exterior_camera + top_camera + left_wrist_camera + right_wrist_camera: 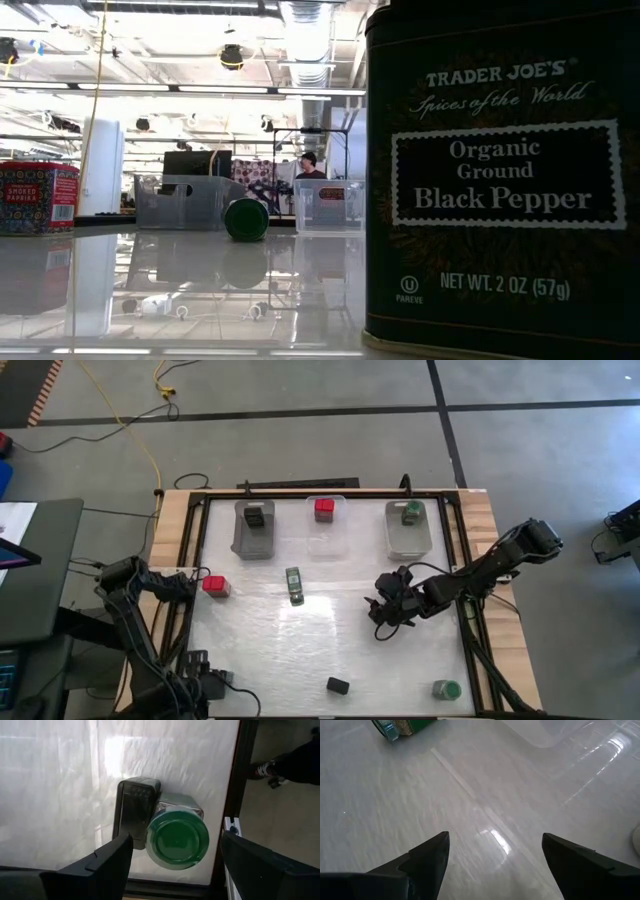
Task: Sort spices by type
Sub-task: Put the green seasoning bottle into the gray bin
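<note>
My left gripper (175,862) is open over the table's near left corner. Its fingers stand on either side of an upright green-lidded jar (177,840), which rests against a black box (135,807); they touch nothing. My right gripper (385,612) (495,855) is open above bare table right of centre. Loose on the table are a red box (215,586) (37,198), a green-lidded jar lying on its side (293,585) (246,219) (395,727), a black pepper box (338,685) (500,170) and an upright green-lidded jar (447,688).
Three translucent bins stand along the far edge: the left one (240,538) holds black boxes, the middle one (327,542) a red box, the right one (405,545) a green-lidded jar. A black frame (235,795) rims the table. A person shows far behind in the low view.
</note>
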